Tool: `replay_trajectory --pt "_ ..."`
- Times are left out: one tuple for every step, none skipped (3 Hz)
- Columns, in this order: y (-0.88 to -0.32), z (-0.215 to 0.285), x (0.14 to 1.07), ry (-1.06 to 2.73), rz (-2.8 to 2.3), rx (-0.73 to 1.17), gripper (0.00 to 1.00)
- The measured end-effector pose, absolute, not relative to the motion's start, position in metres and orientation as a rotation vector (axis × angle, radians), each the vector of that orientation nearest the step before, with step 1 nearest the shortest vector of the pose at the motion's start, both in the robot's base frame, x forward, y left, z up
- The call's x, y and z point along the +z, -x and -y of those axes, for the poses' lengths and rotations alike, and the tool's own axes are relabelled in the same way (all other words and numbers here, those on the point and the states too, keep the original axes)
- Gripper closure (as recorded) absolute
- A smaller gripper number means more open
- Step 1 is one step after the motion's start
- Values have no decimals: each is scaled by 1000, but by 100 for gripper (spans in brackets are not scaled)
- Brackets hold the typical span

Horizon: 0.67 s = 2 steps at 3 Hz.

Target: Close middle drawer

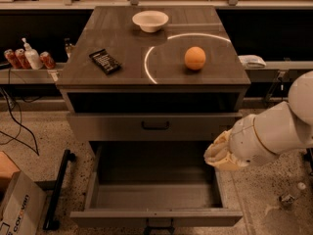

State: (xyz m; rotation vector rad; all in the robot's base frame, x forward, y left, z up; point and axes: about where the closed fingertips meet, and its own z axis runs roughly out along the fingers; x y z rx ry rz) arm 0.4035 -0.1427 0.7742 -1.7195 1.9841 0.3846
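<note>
The middle drawer (155, 218) is pulled far out toward me, below the closed upper drawer (155, 126). It is a deep grey box with nothing in it, and its small dark handle (159, 224) sits at the bottom edge of the view. The lowest drawer is hidden beneath it. My gripper (217, 155) is the cream-coloured end of the white arm (274, 131), which comes in from the right. It hangs just above the drawer's right side wall (216, 187), about halfway along it.
On the cabinet top (122, 72) are a white bowl (150, 20), an orange (195, 58) and a dark packet (105, 61). Cans and a bottle (27, 58) stand on the left shelf. A cardboard box (17, 207) and a black bar (57, 190) are on the floor at left.
</note>
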Motion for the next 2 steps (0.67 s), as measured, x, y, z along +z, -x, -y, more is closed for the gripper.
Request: replay_trajectory --pt "-403 138 766 1734 -1981 389 100" --pt "-398 127 740 1731 -1953 437 100"
